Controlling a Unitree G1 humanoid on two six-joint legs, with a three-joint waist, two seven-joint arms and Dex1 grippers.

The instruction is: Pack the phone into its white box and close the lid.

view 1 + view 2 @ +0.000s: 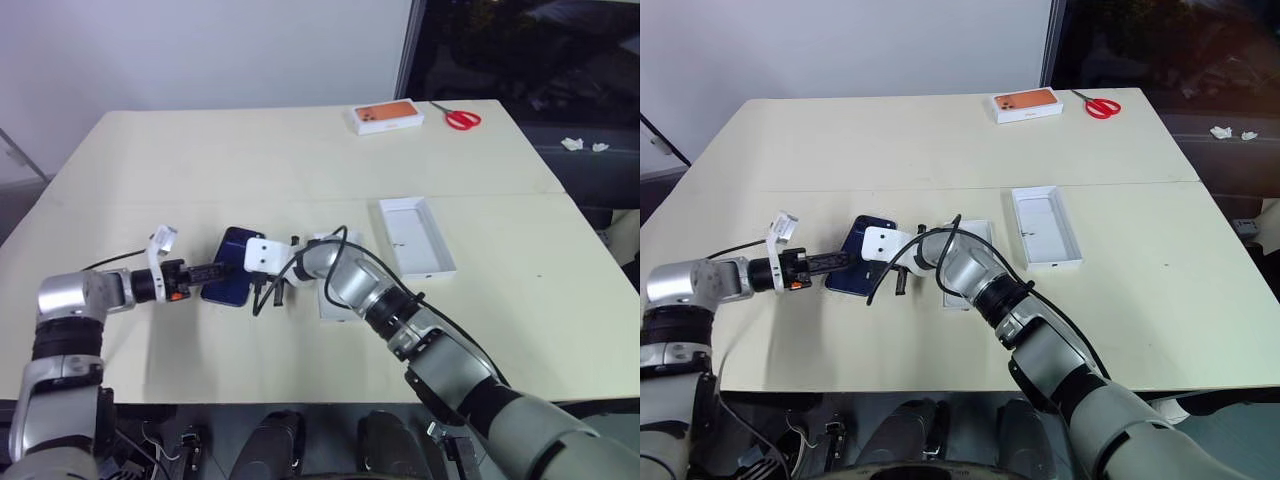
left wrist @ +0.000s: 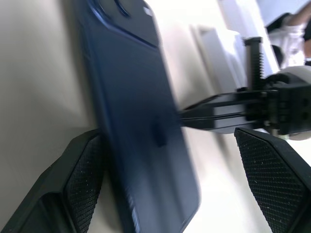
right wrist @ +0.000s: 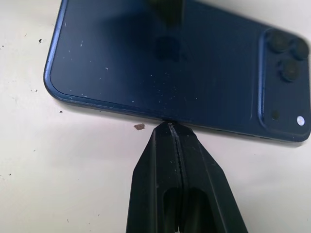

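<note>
The dark navy phone (image 1: 236, 246) lies back up on the cream table, its camera cluster (image 3: 284, 56) at the far end. My left gripper (image 1: 214, 272) comes in from the left, open. Its pads (image 2: 85, 172) stand on either side of the phone's near end without pinching it. Shut, my right gripper (image 3: 170, 125) has its tips against the phone's right long edge. A shallow white tray (image 1: 417, 236), pale inside, lies open side up to the right. A second white piece (image 1: 962, 292) is mostly hidden under my right forearm. I cannot tell which is the white box and which the lid.
An orange-topped white box (image 1: 388, 116) and red scissors (image 1: 462, 119) lie at the table's far right. A seam (image 1: 200, 200) crosses the table. Black cables loop off both wrists near the phone.
</note>
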